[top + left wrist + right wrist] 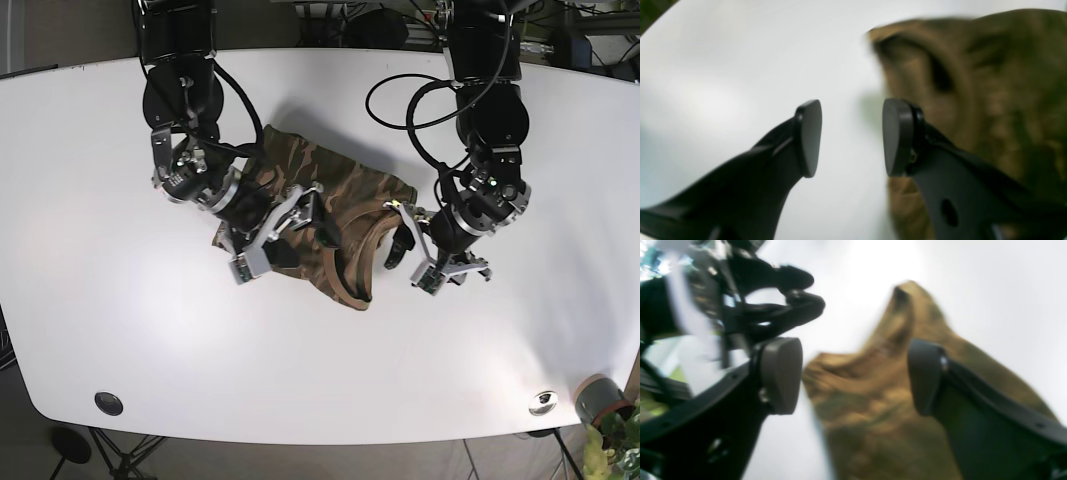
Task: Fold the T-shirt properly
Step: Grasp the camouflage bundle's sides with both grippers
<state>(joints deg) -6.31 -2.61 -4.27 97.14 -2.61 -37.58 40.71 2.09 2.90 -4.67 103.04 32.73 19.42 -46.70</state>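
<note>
Base view has the camouflage T-shirt (335, 215) folded into a compact bundle near the middle of the white surface (120, 330), and both arms are right on it. Right gripper (283, 232) sits over the middle of the shirt, jaws spread, nothing pinched between them. Left gripper (413, 250) hovers at one edge of the shirt, just beside the neckline, jaws apart as well.

Left wrist view: the two dark pads (809, 136) stand wide apart with only bare white surface in the gap; the T-shirt (990, 100) lies off to one side, behind the far pad, blurred.

Right wrist view: jaws wide open again, and this time the T-shirt (873, 400) fills the gap between the pads (781, 373), its folds rising to a peak beyond them. Whether either pad touches cloth, I cannot tell through the blur.
</note>
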